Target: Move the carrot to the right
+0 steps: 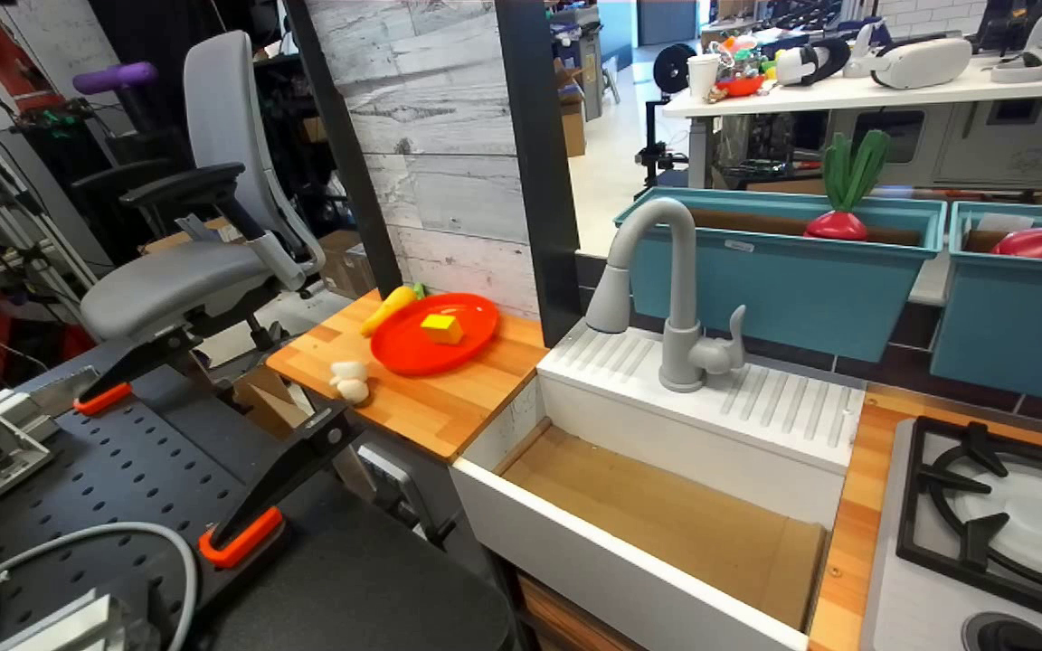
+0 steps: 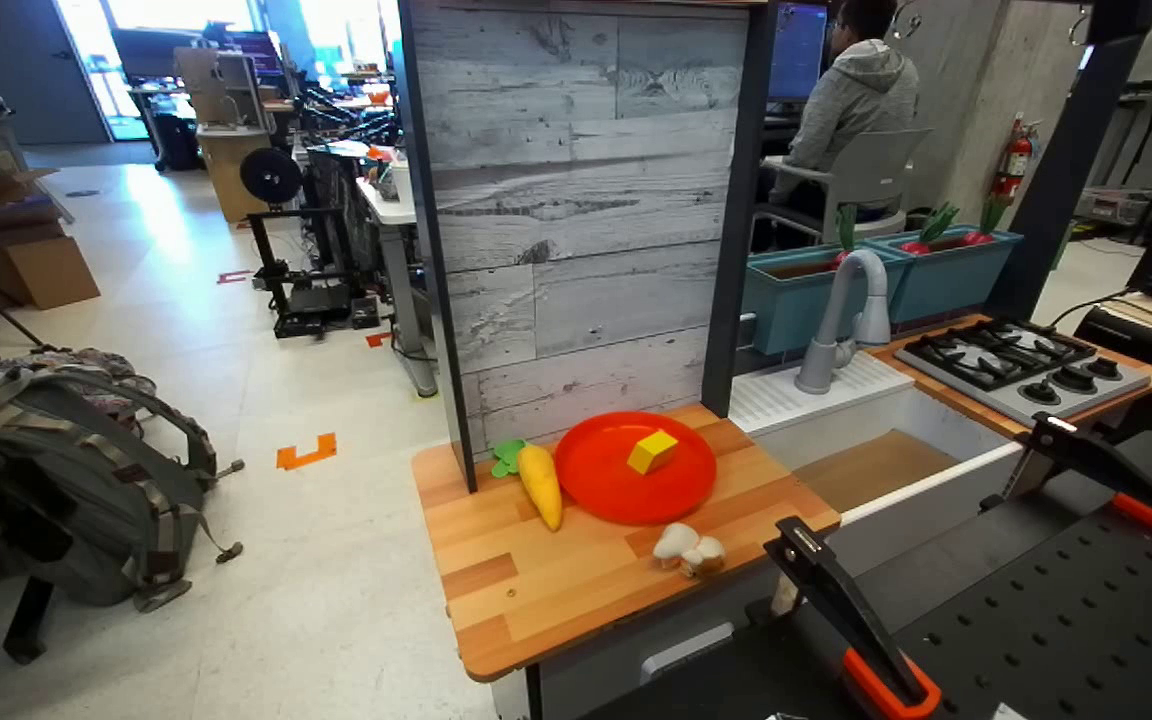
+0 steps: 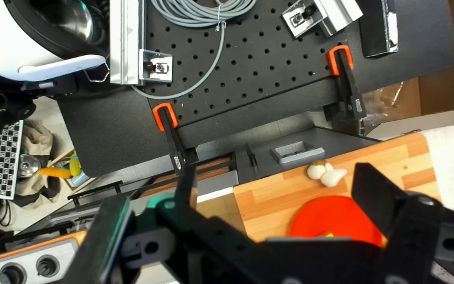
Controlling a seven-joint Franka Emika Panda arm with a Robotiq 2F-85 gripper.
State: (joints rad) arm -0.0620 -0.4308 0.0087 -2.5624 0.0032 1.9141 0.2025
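Observation:
The carrot (image 1: 389,310) is orange-yellow with a green end and lies on the wooden counter beside the red plate (image 1: 406,354). It also lies there in an exterior view (image 2: 541,485), its green end near the wall panel and its tip toward the counter's front. In the wrist view only a small yellow-orange bit shows at the plate's edge by the right finger; the carrot is otherwise hidden there. My gripper (image 3: 276,175) is open and empty, high above the counter. The plate (image 3: 329,213) shows between its fingers. The gripper is not in either exterior view.
A yellow block (image 2: 653,452) sits on the plate. A pale cream lump (image 2: 688,550) lies near the counter's front edge. A wall panel (image 2: 586,250) stands behind. The sink (image 1: 666,506) with a grey faucet (image 1: 684,289) and a stove (image 1: 1009,506) adjoin the counter.

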